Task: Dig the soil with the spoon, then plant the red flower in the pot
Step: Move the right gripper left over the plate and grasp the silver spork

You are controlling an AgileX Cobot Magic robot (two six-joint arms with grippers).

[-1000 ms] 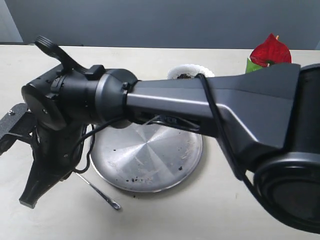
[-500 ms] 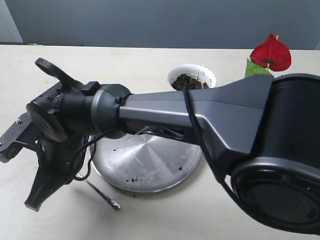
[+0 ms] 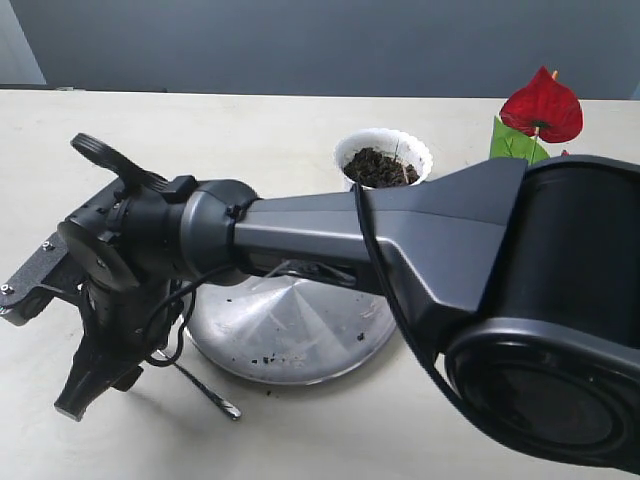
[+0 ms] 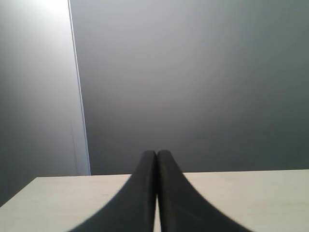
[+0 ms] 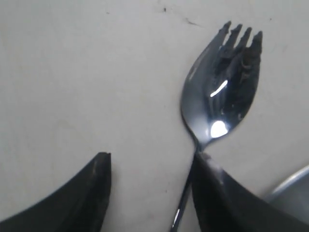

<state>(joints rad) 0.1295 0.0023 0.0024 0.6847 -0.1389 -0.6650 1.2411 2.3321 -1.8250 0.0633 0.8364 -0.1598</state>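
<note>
The silver spoon (image 5: 223, 92) lies flat on the table with soil specks on its notched bowl. Its thin handle (image 3: 205, 386) runs along the inner side of one finger (image 5: 227, 203) of my right gripper (image 5: 152, 164). That gripper is open and reaches across to the table's left (image 3: 100, 388), low over the spoon. The white pot (image 3: 383, 148) holds dark soil (image 3: 379, 166) at the back. The red flower (image 3: 542, 104) stands at the far right, its stalks hidden by the arm. My left gripper (image 4: 157, 155) is shut on nothing and points at a grey wall.
A large round steel plate (image 3: 300, 335) with scattered soil crumbs sits between the spoon and the pot, partly under the right arm. That arm spans most of the exterior view. The plate's rim (image 5: 294, 186) shows close beside the right gripper.
The right arm has sunk lower in the exterior view and uncovered the pot and its soil. Its gripper shifted slightly beside the spoon, which has stayed put on the table.
</note>
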